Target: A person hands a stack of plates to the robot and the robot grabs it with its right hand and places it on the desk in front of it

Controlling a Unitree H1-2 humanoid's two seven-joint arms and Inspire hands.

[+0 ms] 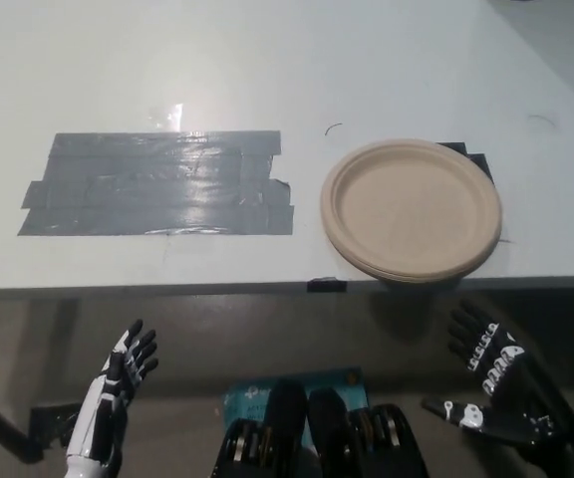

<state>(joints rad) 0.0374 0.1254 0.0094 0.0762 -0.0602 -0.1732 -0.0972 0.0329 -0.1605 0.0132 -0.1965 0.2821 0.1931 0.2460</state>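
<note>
While both hands hang below the near edge of the desk (267, 60), neither one holds or touches anything. Nearest, at the lower left, the white left hand (118, 383) points upward with its fingers (143, 351) spread apart and empty. At the lower right, the black right hand (496, 383) is held palm up with its fingers (469, 334) close together and the thumb stretched out to the side, also empty and well clear of the desk edge. A teal sheet (242, 398) lies on the floor between the two hands. Just past the desk's front edge, the stack of plates (412, 209) sits flat on the white top at the right, its near rim almost at the edge and partly covering a black patch (471, 157). Left of the stack, a broad patch of grey tape (157, 184) is stuck to the desk, apart from the plates.
</note>
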